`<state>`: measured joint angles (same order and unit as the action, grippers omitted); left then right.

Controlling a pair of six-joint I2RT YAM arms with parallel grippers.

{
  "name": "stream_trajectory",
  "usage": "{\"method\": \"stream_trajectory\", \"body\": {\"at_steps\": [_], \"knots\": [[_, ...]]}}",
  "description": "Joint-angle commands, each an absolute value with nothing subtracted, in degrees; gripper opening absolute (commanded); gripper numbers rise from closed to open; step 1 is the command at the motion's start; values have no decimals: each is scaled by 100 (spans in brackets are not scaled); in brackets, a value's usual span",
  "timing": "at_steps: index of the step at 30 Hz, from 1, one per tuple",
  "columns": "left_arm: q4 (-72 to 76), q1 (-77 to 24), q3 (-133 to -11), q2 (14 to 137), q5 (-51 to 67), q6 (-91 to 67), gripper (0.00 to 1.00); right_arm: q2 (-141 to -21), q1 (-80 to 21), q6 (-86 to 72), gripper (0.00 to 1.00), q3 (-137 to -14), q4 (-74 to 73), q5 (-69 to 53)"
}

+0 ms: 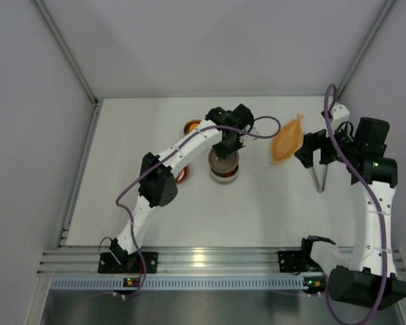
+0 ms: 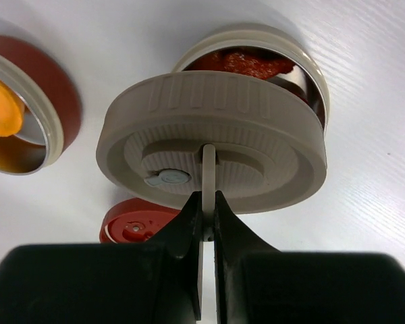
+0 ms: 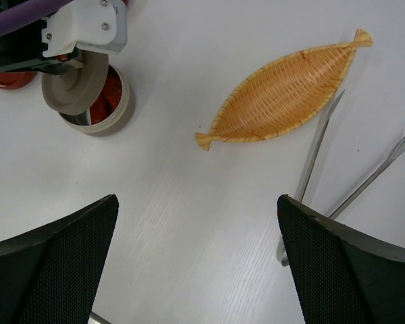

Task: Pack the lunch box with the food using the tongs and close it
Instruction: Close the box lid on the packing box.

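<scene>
**rig_op:** Driving this remotely. On my left wrist cam the left gripper (image 2: 208,202) is pinched tight on the thin upright tab of the beige lid (image 2: 216,135). The lid hangs tilted over the beige tin (image 2: 317,74), and the red piece (image 2: 246,62) shows inside past the lid's far edge. I can't tell whether the lid touches the rim.

**second_seat:** From the top cam I see the arm and the lid over that tin, no tab, some red food in it. Where's the orange lump?

**rig_op:** At 9 o'clock in the wrist view: orange lump (image 2: 0,115) sitting in the brown-red tin (image 2: 61,101), uncovered. A red lid (image 2: 131,226) lies flat at about 7 o'clock, half hidden under the beige one.

**second_seat:** And the right side?

**rig_op:** The right gripper (image 3: 196,202) has its fingers spread wide and is holding nothing. Its cam shows what the left one misses: the tongs (image 3: 321,143) lying on the white table (image 1: 277,203), arms fanning toward 1 o'clock, just beside the woven leaf dish (image 3: 287,88), at its 5 o'clock. The joined end pokes out past my finger.
</scene>
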<state>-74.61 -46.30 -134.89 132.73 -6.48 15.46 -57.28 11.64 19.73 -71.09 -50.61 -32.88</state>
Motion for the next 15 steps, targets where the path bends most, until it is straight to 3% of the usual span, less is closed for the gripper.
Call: {"method": "stream_trajectory", "body": {"at_steps": [1,7,15], "knots": [[-8631,-4623,-13605,13192,-344,1740,0,-5590,1388,2004,99,-6917,-4975,-3858],[-8640,-4623,-13351,13122,298,1758,0,-5599,1485,2092,99,-6733,-4983,-4043],[-8631,-4623,-13324,13324,88,1732,0,-5660,1503,2100,99,-6680,-5001,-4157]]}}
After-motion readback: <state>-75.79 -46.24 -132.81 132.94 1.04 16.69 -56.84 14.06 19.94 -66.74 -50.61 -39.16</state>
